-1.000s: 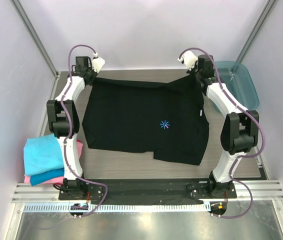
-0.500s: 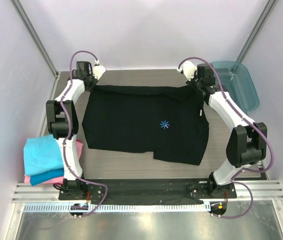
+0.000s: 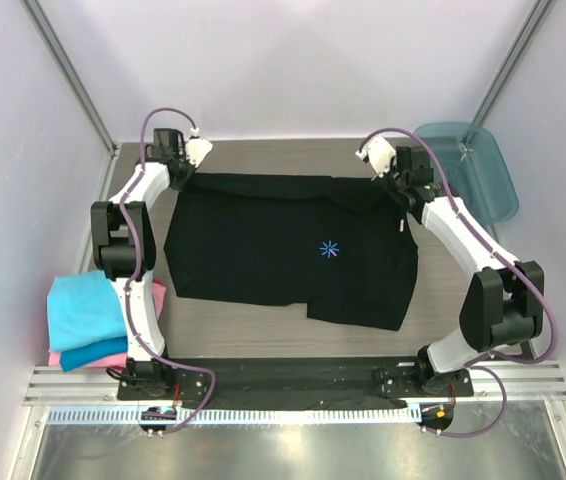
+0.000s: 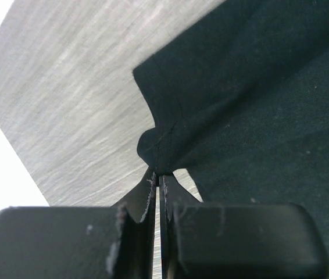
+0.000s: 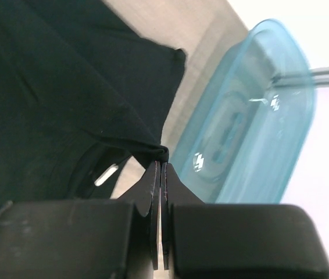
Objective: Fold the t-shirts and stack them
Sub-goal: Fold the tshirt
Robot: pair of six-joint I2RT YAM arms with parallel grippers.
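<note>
A large black t-shirt with a small light-blue starburst lies spread over the wooden table. My left gripper is shut on its far left corner, and in the left wrist view the cloth bunches at the fingertips. My right gripper is shut on the far right corner, where a pinch of black fabric sits at the closed tips. The far edge between both grips is folded over toward the near side. Folded turquoise, blue and pink t-shirts are stacked at the left edge.
A translucent teal plastic tray stands at the far right corner, close beside the right gripper; it fills the right wrist view's right side. Metal frame posts and white walls enclose the table.
Both grippers have moved toward the near side with the shirt's far edge, laying it over the body. The right arm has bent more and swung outward.
</note>
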